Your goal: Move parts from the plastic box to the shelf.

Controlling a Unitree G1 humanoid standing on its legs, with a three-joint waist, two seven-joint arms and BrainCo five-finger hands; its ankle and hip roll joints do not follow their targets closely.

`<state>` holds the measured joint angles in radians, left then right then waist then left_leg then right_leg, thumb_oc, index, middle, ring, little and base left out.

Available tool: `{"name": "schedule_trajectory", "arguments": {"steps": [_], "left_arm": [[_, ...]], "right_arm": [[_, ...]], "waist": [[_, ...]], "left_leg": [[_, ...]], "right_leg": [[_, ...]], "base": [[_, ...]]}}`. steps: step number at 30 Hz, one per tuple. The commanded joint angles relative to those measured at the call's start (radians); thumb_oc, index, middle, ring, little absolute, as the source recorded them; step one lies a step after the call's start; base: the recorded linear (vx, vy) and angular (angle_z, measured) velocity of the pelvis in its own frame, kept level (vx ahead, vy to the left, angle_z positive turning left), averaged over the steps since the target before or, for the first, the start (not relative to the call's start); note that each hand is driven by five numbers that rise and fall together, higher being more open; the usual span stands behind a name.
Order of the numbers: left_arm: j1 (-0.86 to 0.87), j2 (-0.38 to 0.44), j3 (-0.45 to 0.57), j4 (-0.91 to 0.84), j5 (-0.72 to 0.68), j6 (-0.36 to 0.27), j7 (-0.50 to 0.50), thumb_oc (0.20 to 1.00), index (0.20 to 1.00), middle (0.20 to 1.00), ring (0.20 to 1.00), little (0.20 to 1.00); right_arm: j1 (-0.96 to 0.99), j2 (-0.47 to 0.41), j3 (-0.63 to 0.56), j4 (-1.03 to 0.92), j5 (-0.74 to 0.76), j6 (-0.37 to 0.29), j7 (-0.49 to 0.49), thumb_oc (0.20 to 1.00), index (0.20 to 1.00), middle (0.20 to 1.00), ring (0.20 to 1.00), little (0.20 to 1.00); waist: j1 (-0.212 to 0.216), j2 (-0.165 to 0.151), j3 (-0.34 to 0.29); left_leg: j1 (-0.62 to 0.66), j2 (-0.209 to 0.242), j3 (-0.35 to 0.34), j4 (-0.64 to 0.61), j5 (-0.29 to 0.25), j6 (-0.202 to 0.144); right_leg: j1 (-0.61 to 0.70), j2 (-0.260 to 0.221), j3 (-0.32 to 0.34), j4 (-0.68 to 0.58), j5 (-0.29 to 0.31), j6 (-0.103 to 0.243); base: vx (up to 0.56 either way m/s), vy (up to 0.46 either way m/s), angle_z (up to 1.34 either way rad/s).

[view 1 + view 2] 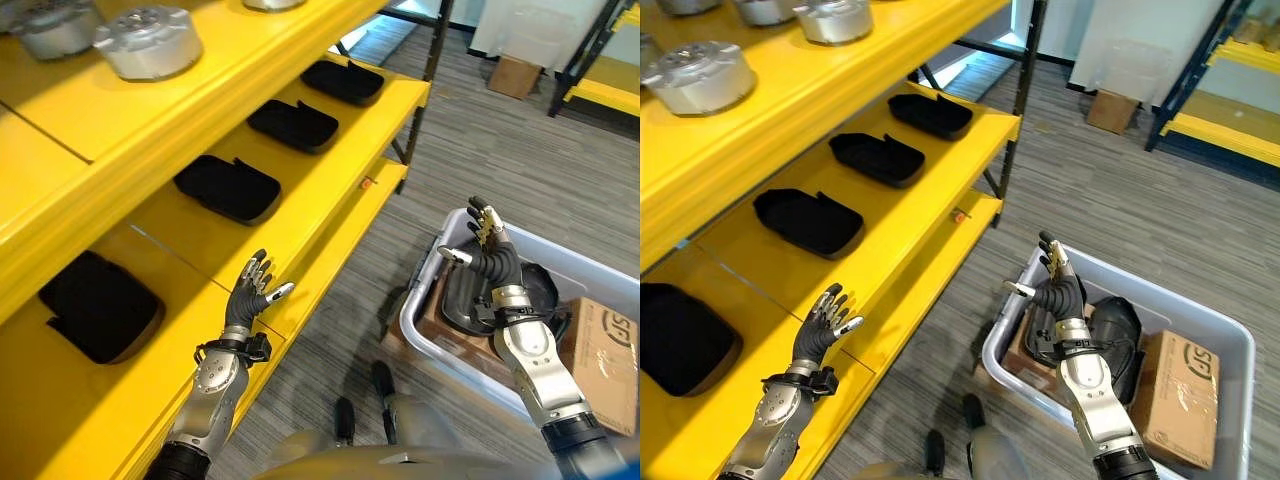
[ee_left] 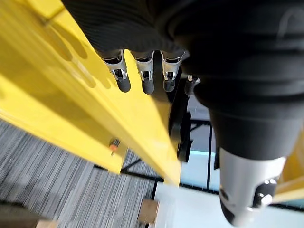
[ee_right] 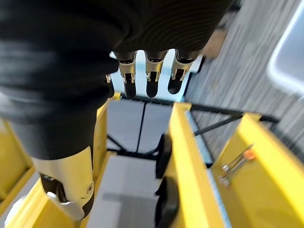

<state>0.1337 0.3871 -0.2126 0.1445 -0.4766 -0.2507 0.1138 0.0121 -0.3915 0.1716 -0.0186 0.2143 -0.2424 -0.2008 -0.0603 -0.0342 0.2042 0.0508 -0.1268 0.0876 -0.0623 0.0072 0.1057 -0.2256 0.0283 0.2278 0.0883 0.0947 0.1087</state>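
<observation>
Glossy black moulded parts (image 1: pixel 505 290) lie in the smooth grey plastic box (image 1: pixel 433 275) beside the yellow shelf (image 1: pixel 300 215), while the left hand (image 1: pixel 252 293) and right hand (image 1: pixel 489 250) hover spread, grasping nothing.

Matt blk parts (image 1: pixel 229 188); glossy shelf (image 1: pixel 330 215).

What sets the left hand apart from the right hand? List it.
The left hand hovers over the yellow shelf, beside black parts already laid there; the right hand is raised over the plastic box, above the black part inside. Both are open and hold nothing.
</observation>
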Motion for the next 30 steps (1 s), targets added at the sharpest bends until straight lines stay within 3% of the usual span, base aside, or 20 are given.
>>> {"name": "schedule_trajectory", "arguments": {"steps": [1, 2, 4, 7, 8, 9, 10, 11, 12, 13, 17, 18, 20, 21, 30], "left_arm": [[-0.006, 0.045, 0.045, -0.078, 0.051, -0.048, 0.005, 1.0, 1.0, 1.0, 1.0, 1.0], [-0.007, 0.046, 0.046, -0.078, 0.051, -0.048, 0.005, 1.0, 1.0, 1.0, 1.0, 1.0], [-0.005, 0.043, 0.051, -0.079, 0.044, -0.04, 0.01, 1.0, 1.0, 1.0, 1.0, 1.0], [0.004, 0.043, 0.058, -0.089, 0.033, -0.034, 0.012, 1.0, 1.0, 1.0, 1.0, 1.0], [0.01, 0.045, 0.065, -0.099, 0.029, -0.034, 0.014, 1.0, 1.0, 1.0, 1.0, 1.0], [0.01, 0.045, 0.065, -0.1, 0.029, -0.033, 0.014, 1.0, 1.0, 1.0, 1.0, 1.0], [0.013, 0.044, 0.066, -0.098, 0.026, -0.032, 0.01, 1.0, 1.0, 1.0, 1.0, 1.0], [0.014, 0.043, 0.07, -0.091, 0.02, -0.027, 0.008, 1.0, 1.0, 1.0, 1.0, 1.0], [0.015, 0.044, 0.07, -0.091, 0.02, -0.028, 0.008, 1.0, 1.0, 1.0, 1.0, 1.0], [0.012, 0.042, 0.078, -0.089, 0.017, -0.025, 0.01, 1.0, 1.0, 1.0, 1.0, 1.0], [0.023, 0.037, 0.094, -0.079, 0.017, -0.019, 0.007, 1.0, 1.0, 1.0, 1.0, 1.0], [0.027, 0.031, 0.098, -0.083, 0.005, -0.018, -0.002, 1.0, 1.0, 1.0, 1.0, 1.0], [0.027, 0.03, 0.095, -0.082, 0.003, -0.017, -0.005, 1.0, 1.0, 1.0, 1.0, 1.0], [0.03, 0.028, 0.091, -0.081, 0.004, -0.008, -0.02, 1.0, 1.0, 1.0, 1.0, 1.0], [0.033, 0.008, 0.06, -0.068, 0.004, 0.007, -0.048, 1.0, 1.0, 1.0, 1.0, 1.0]], "right_arm": [[-0.046, 0.026, 0.013, -0.078, 0.028, -0.037, -0.007, 1.0, 1.0, 1.0, 1.0, 1.0], [-0.047, 0.027, 0.013, -0.078, 0.028, -0.037, -0.007, 1.0, 1.0, 1.0, 1.0, 1.0], [-0.058, 0.03, 0.022, -0.076, 0.033, -0.038, -0.009, 1.0, 1.0, 1.0, 1.0, 1.0], [-0.077, 0.04, 0.033, -0.06, 0.038, -0.036, -0.014, 1.0, 1.0, 1.0, 1.0, 1.0], [-0.091, 0.048, 0.038, -0.055, 0.037, -0.037, -0.022, 1.0, 1.0, 1.0, 1.0, 1.0], [-0.092, 0.049, 0.039, -0.054, 0.037, -0.037, -0.022, 1.0, 1.0, 1.0, 1.0, 1.0], [-0.099, 0.052, 0.042, -0.044, 0.037, -0.036, -0.022, 1.0, 1.0, 1.0, 1.0, 1.0], [-0.117, 0.064, 0.054, -0.025, 0.039, -0.028, -0.024, 1.0, 1.0, 1.0, 1.0, 1.0], [-0.116, 0.064, 0.054, -0.025, 0.039, -0.028, -0.024, 1.0, 1.0, 1.0, 1.0, 1.0], [-0.131, 0.072, 0.064, -0.024, 0.051, -0.024, -0.023, 1.0, 1.0, 1.0, 1.0, 1.0], [-0.113, 0.057, 0.058, -0.05, 0.049, -0.016, -0.008, 1.0, 1.0, 1.0, 1.0, 1.0], [-0.091, 0.043, 0.04, -0.066, 0.062, -0.016, 0.0, 1.0, 1.0, 1.0, 1.0, 1.0], [-0.084, 0.037, 0.034, -0.075, 0.061, -0.017, 0.0, 1.0, 1.0, 1.0, 1.0, 1.0], [-0.068, 0.022, 0.018, -0.087, 0.058, -0.018, 0.007, 1.0, 1.0, 1.0, 1.0, 1.0], [-0.04, -0.013, -0.013, -0.095, 0.068, -0.026, 0.005, 1.0, 1.0, 1.0, 1.0, 1.0]], "waist": [[0.01, -0.009, -0.002], [0.009, -0.011, -0.004], [0.025, 0.009, -0.008], [0.058, 0.025, -0.028], [0.08, 0.032, -0.037], [0.08, 0.032, -0.039], [0.091, 0.032, -0.044], [0.111, 0.017, -0.061], [0.111, 0.017, -0.059], [0.118, 0.001, -0.068], [0.121, -0.019, -0.074], [0.109, -0.014, -0.077], [0.103, -0.009, -0.077], [0.086, 0.0, -0.072], [0.049, 0.025, -0.06]], "left_leg": [[-0.08, 0.04, -0.02, 0.152, -0.113, 0.002], [-0.083, 0.038, -0.019, 0.151, -0.108, 0.002], [-0.084, 0.066, -0.011, 0.143, -0.1, 0.0], [-0.076, 0.093, 0.019, 0.139, -0.106, -0.005], [-0.078, 0.109, 0.039, 0.14, -0.109, -0.011], [-0.08, 0.109, 0.039, 0.14, -0.106, -0.011], [-0.078, 0.114, 0.051, 0.143, -0.113, -0.014], [-0.081, 0.121, 0.083, 0.143, -0.116, -0.026], [-0.078, 0.121, 0.083, 0.144, -0.118, -0.026], [-0.088, 0.129, 0.105, 0.153, -0.121, -0.037], [-0.08, 0.168, 0.141, 0.152, -0.111, -0.071], [-0.065, 0.21, 0.152, 0.138, -0.089, -0.1], [-0.06, 0.227, 0.157, 0.133, -0.079, -0.111], [-0.044, 0.271, 0.174, 0.114, -0.053, -0.138], [-0.01, 0.34, 0.205, 0.066, 0.03, -0.189]], "right_leg": [[0.011, -0.079, -0.12, 0.049, 0.022, 0.067], [0.006, -0.081, -0.12, 0.05, 0.024, 0.067], [0.035, -0.12, -0.209, 0.126, -0.056, 0.028], [0.102, -0.222, -0.338, 0.144, -0.094, 0.011], [0.124, -0.289, -0.405, 0.139, -0.085, 0.015], [0.123, -0.288, -0.406, 0.135, -0.081, 0.014], [0.152, -0.33, -0.439, 0.117, -0.059, 0.023], [0.191, -0.387, -0.49, 0.042, 0.009, 0.049], [0.194, -0.386, -0.49, 0.041, 0.008, 0.05], [0.195, -0.402, -0.498, -0.005, 0.057, 0.077], [0.205, -0.36, -0.497, -0.073, 0.048, 0.093], [0.212, -0.327, -0.506, -0.083, 0.022, 0.083], [0.215, -0.313, -0.507, -0.087, 0.01, 0.077], [0.216, -0.276, -0.509, -0.086, -0.029, 0.06], [0.229, -0.197, -0.506, -0.099, -0.072, 0.024]], "base": [[-0.11, -0.004, -0.62], [-0.08, -0.006, -0.53], [-0.06, -0.025, -0.52], [0.0, -0.063, -0.38], [0.01, -0.066, -0.66], [0.01, -0.077, -0.86], [0.02, -0.179, -0.89], [0.03, -0.18, -0.76], [0.02, -0.305, -0.51], [0.02, -0.276, -0.35], [0.06, -0.33, -0.68], [0.08, -0.308, -0.53], [0.07, -0.287, -0.37], [0.07, -0.278, -0.29], [0.05, -0.15, -0.13]]}}
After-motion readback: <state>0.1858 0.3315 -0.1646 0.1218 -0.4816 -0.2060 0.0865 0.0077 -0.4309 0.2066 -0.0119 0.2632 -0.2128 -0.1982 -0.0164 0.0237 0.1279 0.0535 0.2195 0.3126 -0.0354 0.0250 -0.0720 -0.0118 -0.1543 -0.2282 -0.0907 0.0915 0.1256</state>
